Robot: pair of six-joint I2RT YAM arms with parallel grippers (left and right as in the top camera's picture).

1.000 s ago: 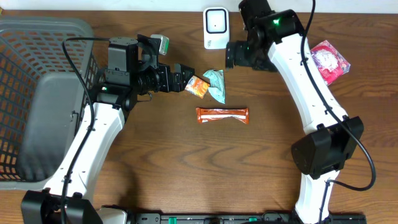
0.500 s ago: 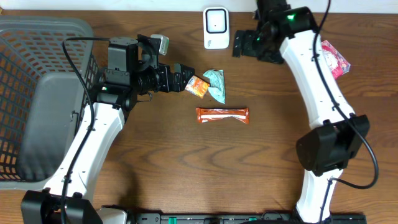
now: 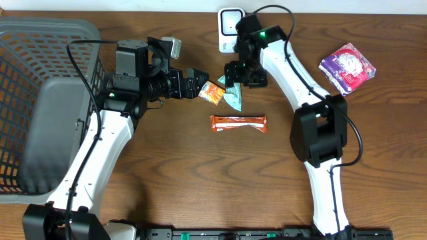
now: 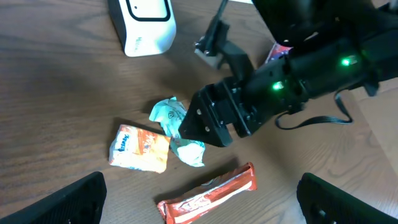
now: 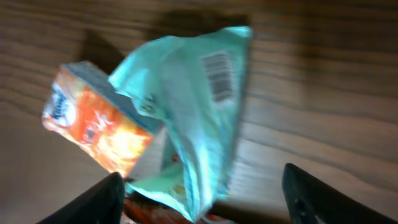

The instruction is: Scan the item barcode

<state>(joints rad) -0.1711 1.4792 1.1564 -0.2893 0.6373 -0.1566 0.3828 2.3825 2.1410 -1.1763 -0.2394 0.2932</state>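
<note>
A teal packet (image 3: 234,95) lies mid-table with its barcode (image 5: 217,84) facing up, and a small orange packet (image 3: 212,93) touches its left side. My right gripper (image 3: 233,79) hovers directly over the teal packet (image 5: 193,118). It is open, one finger on each side of the packet's lower end, with no contact that I can see. My left gripper (image 3: 199,83) is open just left of the orange packet (image 4: 140,148). The white scanner (image 3: 229,27) stands at the back edge, partly behind my right arm.
An orange-red bar (image 3: 239,123) lies in front of the two packets. A pink-purple packet (image 3: 347,67) sits at the right. A grey basket (image 3: 27,40) fills the left side. My two grippers are close together over the packets.
My right arm has swung left from beside the pink-purple packet to above the teal packet. The left arm and all items have stayed put.
</note>
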